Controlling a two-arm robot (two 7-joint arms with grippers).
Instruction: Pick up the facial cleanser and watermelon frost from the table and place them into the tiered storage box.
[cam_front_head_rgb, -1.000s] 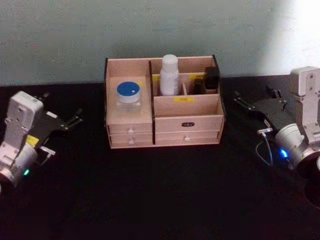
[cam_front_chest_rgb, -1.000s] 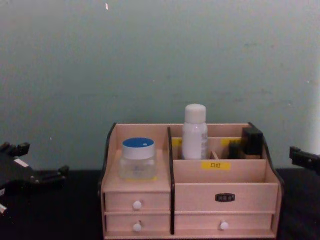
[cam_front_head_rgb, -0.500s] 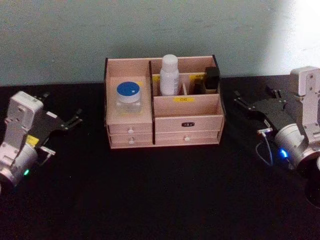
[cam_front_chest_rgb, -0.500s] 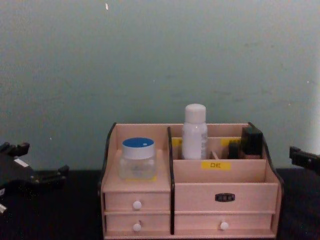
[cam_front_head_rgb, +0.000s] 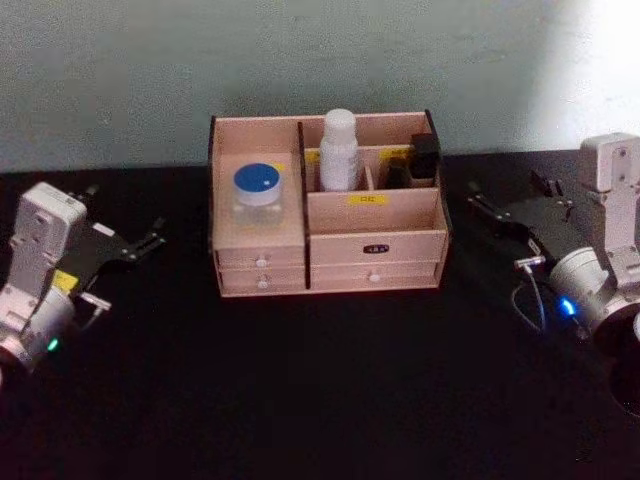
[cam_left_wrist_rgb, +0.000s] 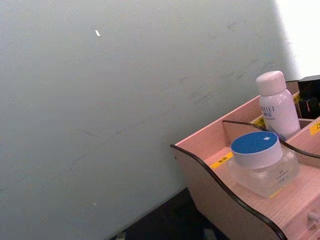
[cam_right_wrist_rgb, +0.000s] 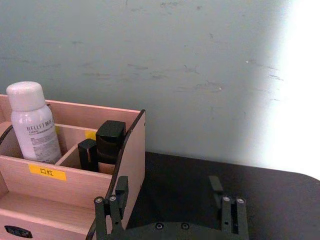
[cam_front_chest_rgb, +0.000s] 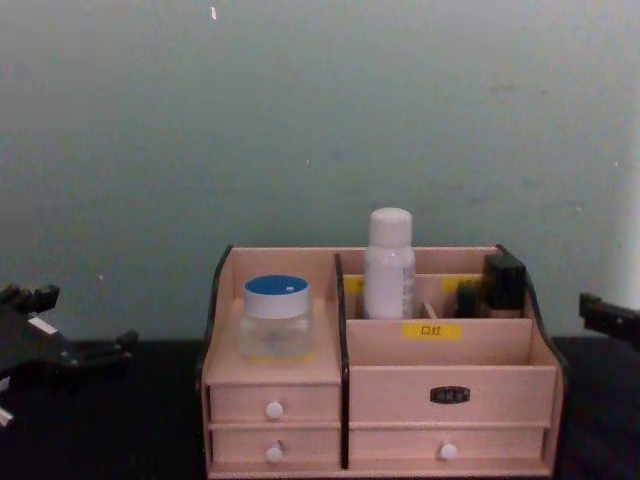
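Note:
The tiered storage box stands at the table's back centre. In its rear middle compartment the facial cleanser stands upright, a white bottle also seen as the facial cleanser. On the box's left shelf sits the watermelon frost, a blue-lidded jar, shown close up as the watermelon frost. My left gripper rests open well to the left of the box. To the right of the box my right gripper is open too, its fingers holding nothing.
Dark cosmetic items fill the box's rear right compartment. The box's front has small drawers with white knobs. A black table stretches out in front, and a pale wall rises close behind.

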